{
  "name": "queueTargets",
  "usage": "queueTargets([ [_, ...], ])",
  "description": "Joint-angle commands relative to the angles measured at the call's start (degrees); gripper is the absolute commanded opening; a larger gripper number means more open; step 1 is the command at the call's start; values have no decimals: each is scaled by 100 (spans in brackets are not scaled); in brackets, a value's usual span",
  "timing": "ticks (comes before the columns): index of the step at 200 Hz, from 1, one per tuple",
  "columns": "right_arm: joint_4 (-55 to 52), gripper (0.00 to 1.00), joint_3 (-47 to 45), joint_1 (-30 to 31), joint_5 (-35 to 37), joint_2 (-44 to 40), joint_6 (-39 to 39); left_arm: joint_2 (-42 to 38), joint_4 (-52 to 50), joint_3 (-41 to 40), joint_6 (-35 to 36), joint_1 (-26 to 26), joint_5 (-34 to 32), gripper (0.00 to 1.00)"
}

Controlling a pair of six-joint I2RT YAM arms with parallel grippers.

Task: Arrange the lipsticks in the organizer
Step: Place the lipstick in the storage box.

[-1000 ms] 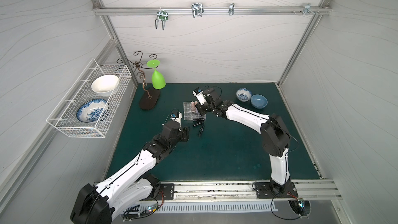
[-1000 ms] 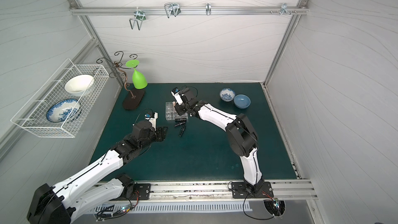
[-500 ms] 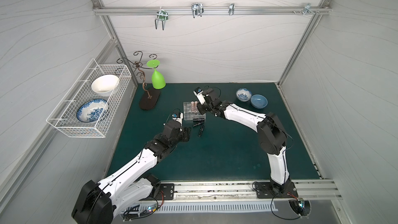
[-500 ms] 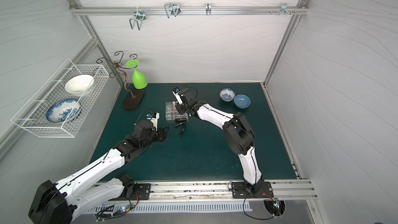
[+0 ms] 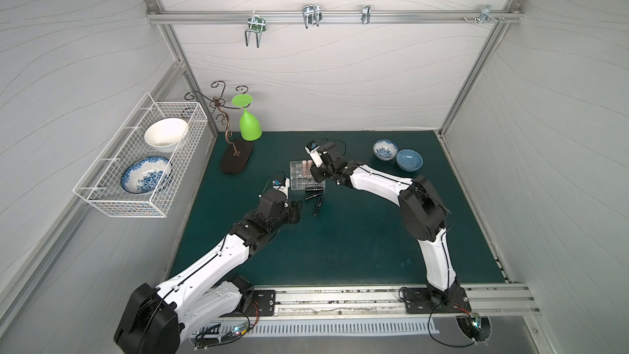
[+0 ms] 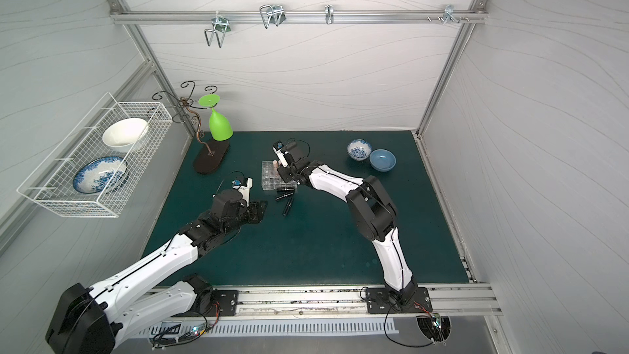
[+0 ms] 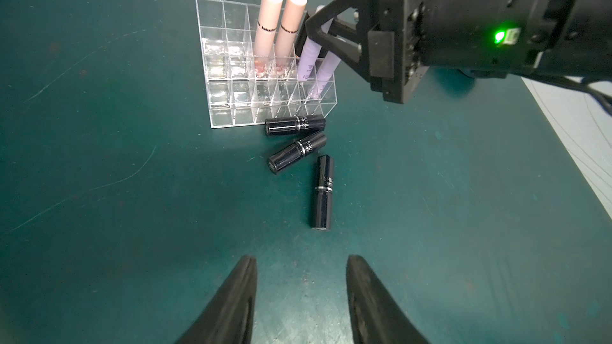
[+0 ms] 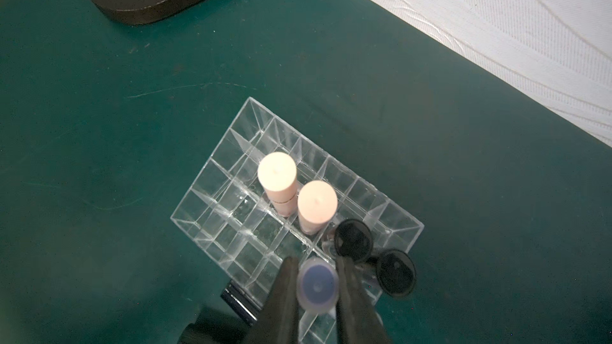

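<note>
- My right arm [image 5: 374, 180] reached out low over the organizer [image 7: 228, 117]; the right gripper [image 8: 316, 296] squeezed a lilac lipstick [image 8: 317, 281], tilted, its bottom in an edge cell.
- My left arm [image 5: 218, 260] stretched toward the organizer; the left gripper [image 7: 302, 259] had its jaws apart, holding nothing.
- Three black lipsticks [image 7: 294, 125] lay just beside the organizer; two pink lipsticks [image 7: 268, 21] stood inside.

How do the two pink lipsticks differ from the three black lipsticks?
The pink lipsticks are pale and matte; the black lipsticks are glossy with a silver band. The pink lipsticks stand upright in cells of the organizer; the black lipsticks lie flat on the mat beside it. The pink lipsticks look longer and slimmer than the black lipsticks. Both are round tubes.
</note>
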Motion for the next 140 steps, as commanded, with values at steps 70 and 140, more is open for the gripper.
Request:
queueTargets([
  [70,3,52,-54,-46,0,-348,132,321,129,232,26,36,223,49],
  [140,251,67,-2224,122,429,-2938,800,1555,-653,1131,254,27,573,52],
])
